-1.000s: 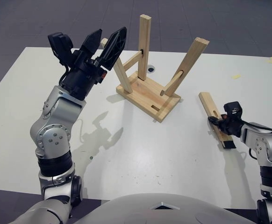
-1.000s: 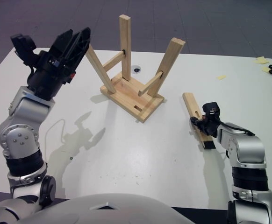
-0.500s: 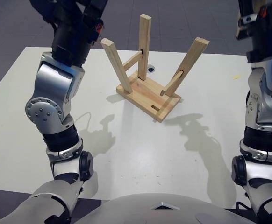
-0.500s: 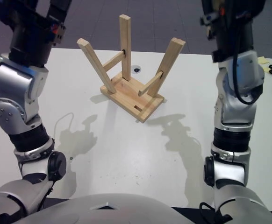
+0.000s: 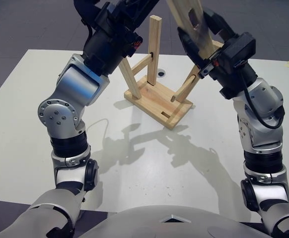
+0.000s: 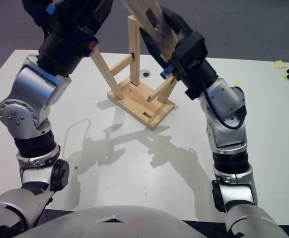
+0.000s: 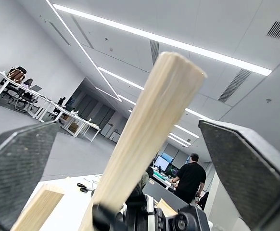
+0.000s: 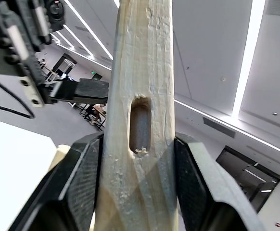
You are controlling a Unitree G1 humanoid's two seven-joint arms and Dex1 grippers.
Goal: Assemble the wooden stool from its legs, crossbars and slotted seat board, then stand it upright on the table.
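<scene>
**Loose leg held high over upturned stool**

Right gripper: clamped on loose leg, pale wood, oblong slot in one face, raised and tilted above the table. Left gripper: fingers wide apart, either side of that leg's top end. Stool: upside down mid-table, seat board flat on the surface, three legs up and splayed, one crossbar between two of them, another jutting from the third with its end free. Dark slot near the board's front corner.
</scene>
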